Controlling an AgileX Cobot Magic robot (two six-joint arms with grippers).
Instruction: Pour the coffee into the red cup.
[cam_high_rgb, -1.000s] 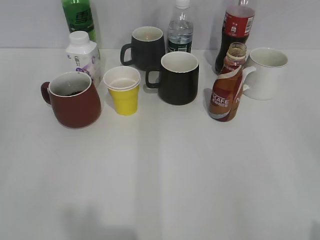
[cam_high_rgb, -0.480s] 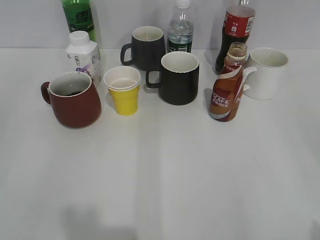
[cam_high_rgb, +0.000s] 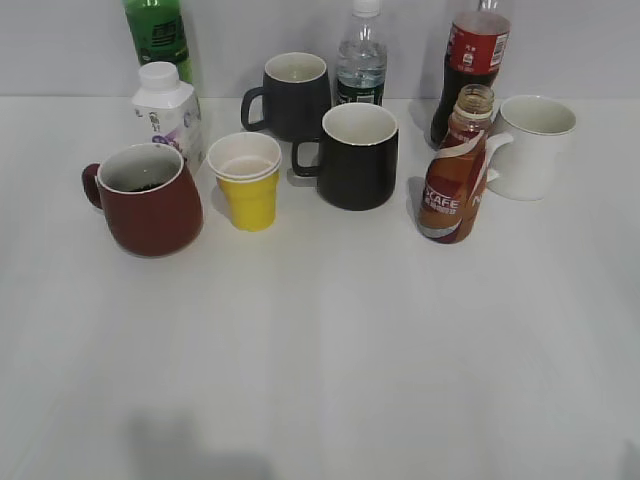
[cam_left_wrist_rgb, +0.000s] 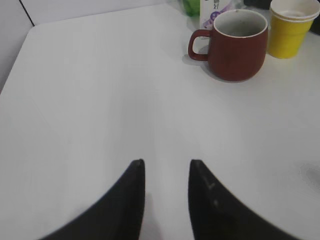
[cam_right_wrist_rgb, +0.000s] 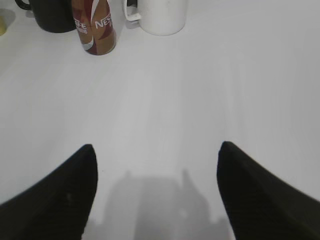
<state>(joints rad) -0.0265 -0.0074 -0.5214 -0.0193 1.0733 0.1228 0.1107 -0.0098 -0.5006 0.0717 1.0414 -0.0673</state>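
The coffee bottle (cam_high_rgb: 456, 175) stands uncapped on the right of the surface (cam_high_rgb: 330, 340), just beside the white mug (cam_high_rgb: 533, 145), while the red cup (cam_high_rgb: 145, 198) sits far left next to the yellow cup (cam_high_rgb: 246, 180). I see my left pincer (cam_left_wrist_rgb: 166, 167) narrowly parted and my right pincer (cam_right_wrist_rgb: 156, 150) spread wide, both holding nothing, well apart from everything.

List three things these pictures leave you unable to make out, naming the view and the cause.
- Coffee bottle: right wrist view, top cut by the frame edge.
- Cola bottle: exterior view, cap cut off, base hidden behind the coffee bottle.
- Red cup: exterior view, contents too dark to judge.
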